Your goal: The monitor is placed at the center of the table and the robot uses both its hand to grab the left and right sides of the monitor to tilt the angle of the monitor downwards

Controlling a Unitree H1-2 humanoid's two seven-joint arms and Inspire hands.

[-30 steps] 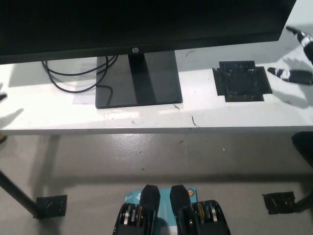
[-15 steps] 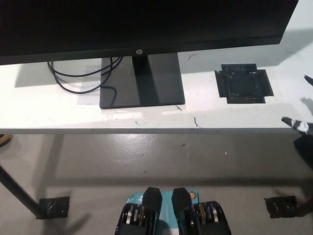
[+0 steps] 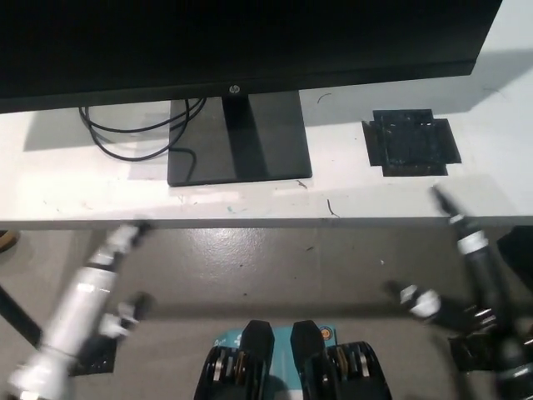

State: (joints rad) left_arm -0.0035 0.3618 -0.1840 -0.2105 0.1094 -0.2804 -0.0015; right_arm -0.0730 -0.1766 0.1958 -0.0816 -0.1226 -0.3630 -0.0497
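Both spread-fingered and empty, white left hand (image 3: pixel 92 292) and black right hand (image 3: pixel 470 275) below monitor (image 3: pixel 241 42), apart to flank it.

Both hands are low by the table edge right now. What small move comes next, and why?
Probably raise both hands outward toward the monitor's side edges. The left hand and right hand hang in front of the table, below its front edge, touching nothing, so neither side is gripped yet.

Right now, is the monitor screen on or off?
Off, as far as shows: the monitor panel is uniformly black, with no image or glow. Only its lower part is in view.
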